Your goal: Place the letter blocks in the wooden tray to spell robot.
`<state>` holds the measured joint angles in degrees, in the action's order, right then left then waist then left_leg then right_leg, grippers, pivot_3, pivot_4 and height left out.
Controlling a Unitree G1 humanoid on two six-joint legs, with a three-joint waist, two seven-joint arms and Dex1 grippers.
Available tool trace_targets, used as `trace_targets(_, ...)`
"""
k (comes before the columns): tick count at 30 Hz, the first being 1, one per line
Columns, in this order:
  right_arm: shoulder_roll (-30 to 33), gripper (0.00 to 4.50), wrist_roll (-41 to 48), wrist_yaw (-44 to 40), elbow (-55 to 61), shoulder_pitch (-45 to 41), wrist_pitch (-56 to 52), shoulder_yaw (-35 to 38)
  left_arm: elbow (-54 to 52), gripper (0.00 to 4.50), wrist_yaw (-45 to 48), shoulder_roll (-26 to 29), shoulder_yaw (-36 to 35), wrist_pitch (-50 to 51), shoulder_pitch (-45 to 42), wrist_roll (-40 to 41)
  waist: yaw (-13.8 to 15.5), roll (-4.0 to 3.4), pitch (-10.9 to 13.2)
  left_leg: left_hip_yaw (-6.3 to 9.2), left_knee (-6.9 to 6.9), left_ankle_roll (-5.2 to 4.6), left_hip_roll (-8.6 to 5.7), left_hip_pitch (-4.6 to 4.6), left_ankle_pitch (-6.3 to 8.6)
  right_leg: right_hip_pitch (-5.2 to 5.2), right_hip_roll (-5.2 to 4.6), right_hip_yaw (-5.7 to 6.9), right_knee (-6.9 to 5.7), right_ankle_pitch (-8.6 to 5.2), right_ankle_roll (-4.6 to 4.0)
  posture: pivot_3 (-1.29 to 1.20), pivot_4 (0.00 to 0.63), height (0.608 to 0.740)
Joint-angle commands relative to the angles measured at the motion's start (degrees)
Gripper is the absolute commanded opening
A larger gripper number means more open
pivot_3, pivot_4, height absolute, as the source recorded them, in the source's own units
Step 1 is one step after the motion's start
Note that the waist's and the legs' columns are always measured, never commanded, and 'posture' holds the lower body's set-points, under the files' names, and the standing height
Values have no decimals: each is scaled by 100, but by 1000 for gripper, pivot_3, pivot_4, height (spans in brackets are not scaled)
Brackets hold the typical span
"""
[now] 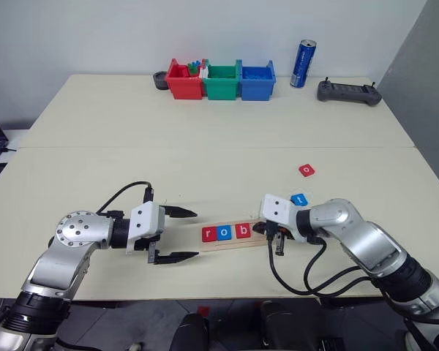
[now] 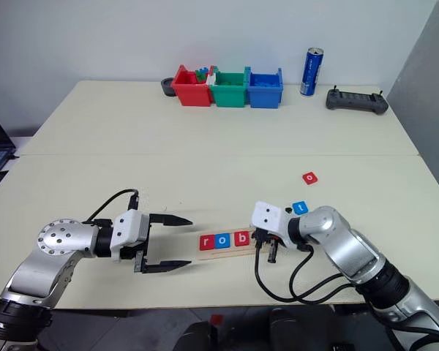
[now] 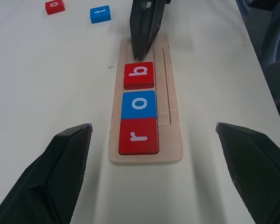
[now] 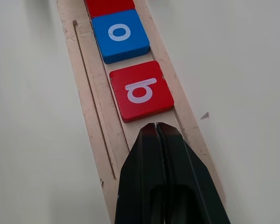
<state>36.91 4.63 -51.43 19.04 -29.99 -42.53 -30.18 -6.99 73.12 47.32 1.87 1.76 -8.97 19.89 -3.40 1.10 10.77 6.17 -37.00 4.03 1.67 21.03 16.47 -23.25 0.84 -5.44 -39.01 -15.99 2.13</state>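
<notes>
Starting on the robot's left, the left gripper (image 1: 177, 235) hangs just above the desk (image 1: 205, 139) with its two black fingers spread wide and nothing between them, aimed along the wooden tray (image 3: 173, 140), whose near end lies just ahead of its tips. Three letter blocks sit in that tray: red r (image 3: 138, 136) closest to the left gripper, blue o (image 3: 139, 104) touching it, then red b (image 3: 139, 75) with a sliver of gap. That's "rob" spelled, and two slots look open beyond the b.

Moving across, the right gripper (image 4: 156, 127) is pressed shut, holding nothing, its joined tips resting down in the tray channel right behind the b, almost touching its edge. My read: it's nudging that tile snug against the o, or has only now let it settle.

Beyond the right gripper, out on the open desk, waits the blue t (image 1: 298, 199), very near its wrist, and farther off the second red o (image 1: 306, 170). That red o should go next.

These tiles look light, stiff and flat, with a smooth face, so they'd likely skate if pushed from above. Best bet is a pinch across two opposite side edges, fingers coming straight down, gentle squeeze. The tray itself looks light enough to slide when bumped, so the idle left gripper could brace its end.
</notes>
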Motion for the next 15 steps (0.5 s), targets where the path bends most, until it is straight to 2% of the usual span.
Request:
trace_targets(1, -74, 47, 46, -181, 170, -125, 51, -29, -4, 4500, 42, 62, -167, -170, 61, 32, 0, 0, 0, 0, 0, 0, 0, 0, 0, 0, 0, 0, 0, 0, 0, 0, 150, 740)
trace_targets(9, -309, 47, 77, -215, 180, -148, -47, -23, -152, 4500, -69, 18, -108, -170, 157, 1, 3, 0, 0, 1, 0, 0, 0, 0, 0, 0, 0, 1, 0, 0, 0, 0, 150, 740)
trace_targets(15, -256, 47, 45, -233, 242, -110, -99, 9, -135, 4500, -58, 32, -127, -183, 159, 25, 3, 0, 0, 1, 0, 0, 0, 0, 0, 0, 0, 1, 0, 0, 0, 0, 150, 740)
